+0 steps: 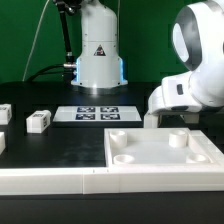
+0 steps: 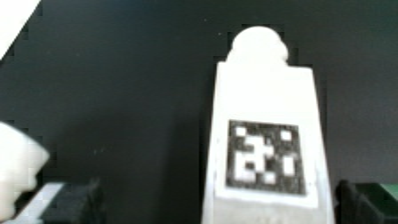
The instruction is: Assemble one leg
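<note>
In the exterior view the white Franka arm [image 1: 195, 70] reaches down at the exterior view's right, its lower end just behind the far edge of the large flat white square plate with round corner sockets [image 1: 160, 150], which lies at the front where the arm can reach it. That end carries nothing. The thin flat white marker board [image 1: 95, 113] lies mid-table with its black-and-white tags facing up, and a spare small white plastic block [image 1: 38, 121] sits well apart at the exterior view's left. The white robot base [image 1: 98, 55] bears a black triangle mark; no lettering can be read. The wrist view is filled by the leg [image 2: 267, 140], a tall white plastic block with a rounded peg tip, over the dark table [image 2: 107, 90], its square black-and-white tag [image 2: 267, 155] turned to the camera. The two-finger gripper [image 2: 217, 202] straddles it: the dark fingers [image 2: 63, 205] stand wide, one on each side, with a clear gap on one side, so the jaws look spread and lined up for a grasp.
</note>
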`<state>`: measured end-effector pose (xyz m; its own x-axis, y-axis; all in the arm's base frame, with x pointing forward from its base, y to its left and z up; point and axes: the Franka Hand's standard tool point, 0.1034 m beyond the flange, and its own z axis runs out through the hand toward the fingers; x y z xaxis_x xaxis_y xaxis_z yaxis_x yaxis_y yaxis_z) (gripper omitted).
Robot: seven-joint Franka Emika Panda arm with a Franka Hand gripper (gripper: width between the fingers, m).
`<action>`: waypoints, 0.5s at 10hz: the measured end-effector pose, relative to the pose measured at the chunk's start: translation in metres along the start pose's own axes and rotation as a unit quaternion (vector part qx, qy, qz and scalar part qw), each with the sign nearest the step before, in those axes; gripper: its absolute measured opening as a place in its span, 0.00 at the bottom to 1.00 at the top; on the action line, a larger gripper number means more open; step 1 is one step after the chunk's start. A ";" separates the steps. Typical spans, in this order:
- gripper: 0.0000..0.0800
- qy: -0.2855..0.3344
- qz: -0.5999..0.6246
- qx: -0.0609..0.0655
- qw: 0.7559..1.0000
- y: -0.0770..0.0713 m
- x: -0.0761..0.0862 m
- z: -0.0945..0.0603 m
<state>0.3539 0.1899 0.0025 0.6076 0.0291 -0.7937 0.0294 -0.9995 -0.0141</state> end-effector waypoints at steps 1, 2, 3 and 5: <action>0.81 -0.002 -0.001 -0.002 1.000 -0.001 -0.002 0.002; 0.81 -0.003 -0.002 -0.003 1.000 -0.002 -0.003 0.003; 0.81 -0.003 -0.003 -0.003 1.000 -0.003 -0.003 0.004; 0.66 -0.002 -0.004 -0.003 1.000 -0.003 -0.003 0.003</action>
<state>0.3498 0.1924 0.0029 0.6043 0.0363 -0.7959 0.0385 -0.9991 -0.0164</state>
